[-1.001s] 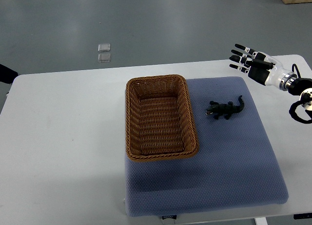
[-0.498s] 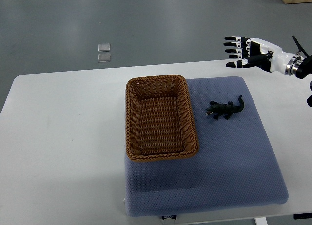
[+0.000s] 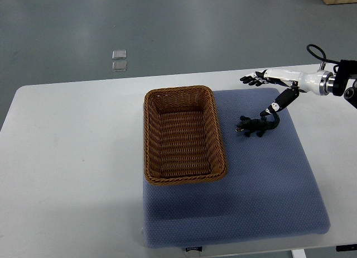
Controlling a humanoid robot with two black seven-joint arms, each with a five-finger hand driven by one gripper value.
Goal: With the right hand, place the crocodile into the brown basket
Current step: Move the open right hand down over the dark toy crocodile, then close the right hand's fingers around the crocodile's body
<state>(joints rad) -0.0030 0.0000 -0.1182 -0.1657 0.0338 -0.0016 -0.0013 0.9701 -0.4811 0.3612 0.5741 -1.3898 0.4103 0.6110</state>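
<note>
— A grey floor (image 3: 167,23) is showing behind a white tabletop (image 3: 72,157), and a blue mat (image 3: 251,202) is covering the tabletop's right part. Where is the crocodile (image 3: 257,124) lying?

— On the mat, just under the right hand (image 3: 279,81), on the robot's side of it. Its long axis is running slantwise. The head is pointing away from the hand, toward the brown basket (image 3: 146,135), and the tail is reaching up toward the thumb (image 3: 280,100).

— Is the hand holding it?

— No. The fingers (image 3: 254,78) are stretching out flat and wide, holding nothing. The thumb is angling down to just beside the tail, and I cannot tell whether it is touching.

— And the basket?

— It is sitting past the crocodile, on the hand's fingertip side, partly on the mat.
</note>
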